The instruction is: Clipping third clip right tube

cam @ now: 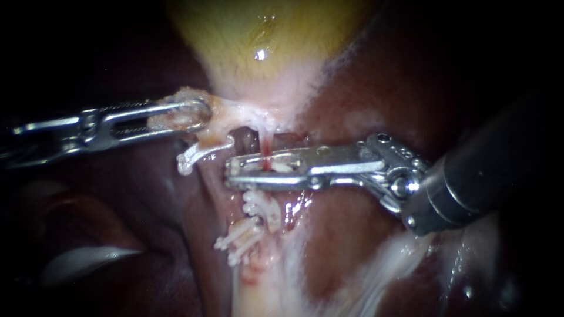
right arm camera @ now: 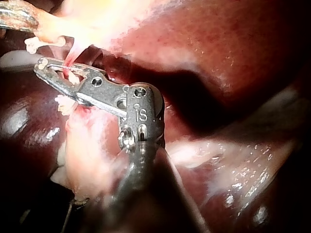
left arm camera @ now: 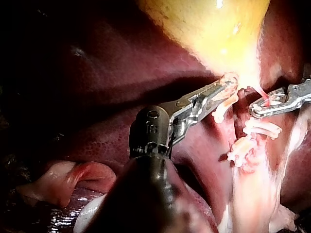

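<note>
A thin pink tube (cam: 266, 140) drops from the pale neck of the yellow gallbladder (cam: 264, 35). My right instrument (cam: 236, 170) comes in from the right, and its jaws lie across this right tube, shut on a white clip (cam: 281, 168) that straddles it. Two more white clips (cam: 258, 205) (cam: 238, 238) sit lower on the same strand. My left instrument (cam: 197, 114) is shut on pale tissue at the gallbladder neck, holding it to the left. In the right wrist view the jaws (right arm camera: 48, 68) hold the clip around the tube.
Another white clip (cam: 198, 154) sits on the tissue strand to the left, just below the left jaws. Dark red liver (cam: 364, 82) surrounds the site. Whitish tissue (cam: 364, 276) runs down beneath the right instrument's shaft.
</note>
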Controlling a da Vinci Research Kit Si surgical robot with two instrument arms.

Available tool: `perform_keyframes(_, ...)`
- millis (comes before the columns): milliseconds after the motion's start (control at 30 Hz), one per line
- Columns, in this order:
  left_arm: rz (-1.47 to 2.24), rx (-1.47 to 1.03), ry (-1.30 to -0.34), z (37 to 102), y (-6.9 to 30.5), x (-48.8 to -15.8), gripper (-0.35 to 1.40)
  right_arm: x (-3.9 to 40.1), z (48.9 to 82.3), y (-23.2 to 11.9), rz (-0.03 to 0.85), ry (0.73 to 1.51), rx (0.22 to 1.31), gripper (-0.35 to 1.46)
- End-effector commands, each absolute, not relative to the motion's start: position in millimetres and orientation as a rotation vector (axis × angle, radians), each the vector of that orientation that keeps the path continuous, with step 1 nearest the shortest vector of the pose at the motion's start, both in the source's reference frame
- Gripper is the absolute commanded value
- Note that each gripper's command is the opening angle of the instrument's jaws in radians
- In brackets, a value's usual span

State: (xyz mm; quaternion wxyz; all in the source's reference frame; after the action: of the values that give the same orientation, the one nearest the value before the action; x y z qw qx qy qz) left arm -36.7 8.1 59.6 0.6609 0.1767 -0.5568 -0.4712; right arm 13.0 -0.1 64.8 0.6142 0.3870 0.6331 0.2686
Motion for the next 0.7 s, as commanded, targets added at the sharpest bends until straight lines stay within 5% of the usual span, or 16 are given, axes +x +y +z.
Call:
perform_keyframes(33,-1.066,0.400,-1.259,59.6,8.1,-36.7,-0.35,12.9,64.9,-0.2,0.626,1.457,0.884,-0.35)
perform_keyframes(700,-1.066,0.400,-1.259,59.6,8.1,-36.7,-0.35,12.2,65.2,-0.1,0.613,1.425,0.886,-0.35)
